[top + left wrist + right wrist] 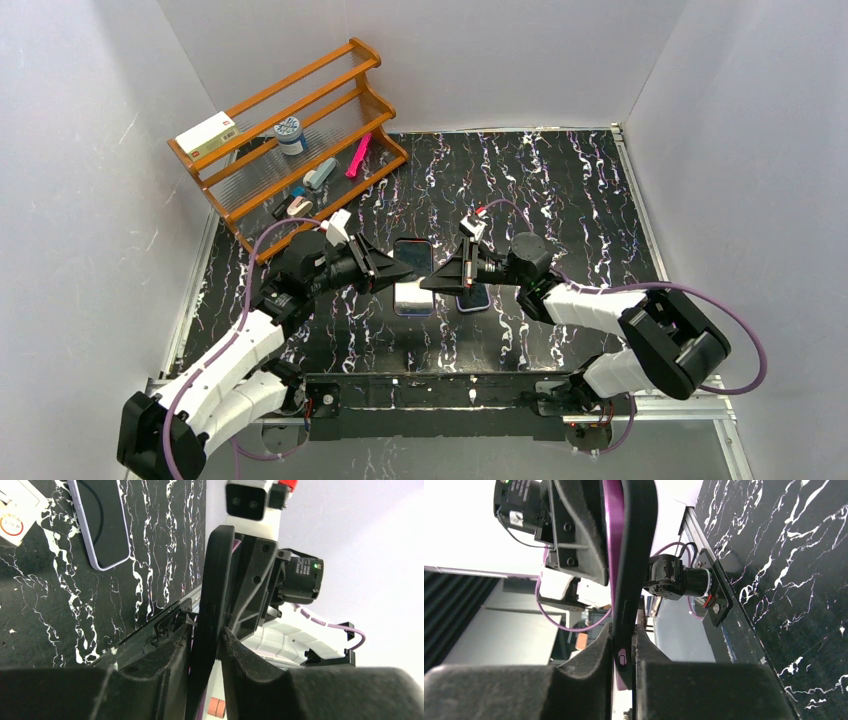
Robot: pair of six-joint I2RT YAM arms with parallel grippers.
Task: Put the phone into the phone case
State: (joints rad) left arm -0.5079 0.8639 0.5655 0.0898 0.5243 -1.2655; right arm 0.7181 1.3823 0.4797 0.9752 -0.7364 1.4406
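My right gripper holds one flat object above the table's middle (413, 298). Edge-on it shows as a black phone case (641, 540) with a purple phone (613, 530) lying against its inner side; a purple side button shows between the right jaws. My right gripper (624, 645) is shut on its near edge. My left gripper (205, 650) is slightly open around the opposite edge, where the case (212, 580) stands as a thin black strip. In the top view the left gripper (405, 270) and right gripper (438, 278) face each other across it. How deeply the phone sits in the case is hidden.
A second phone-shaped item with a lavender rim (473, 298) lies flat on the black marbled table under the right gripper; it also shows in the left wrist view (100, 520). A wooden rack (290, 150) with small items stands at the back left.
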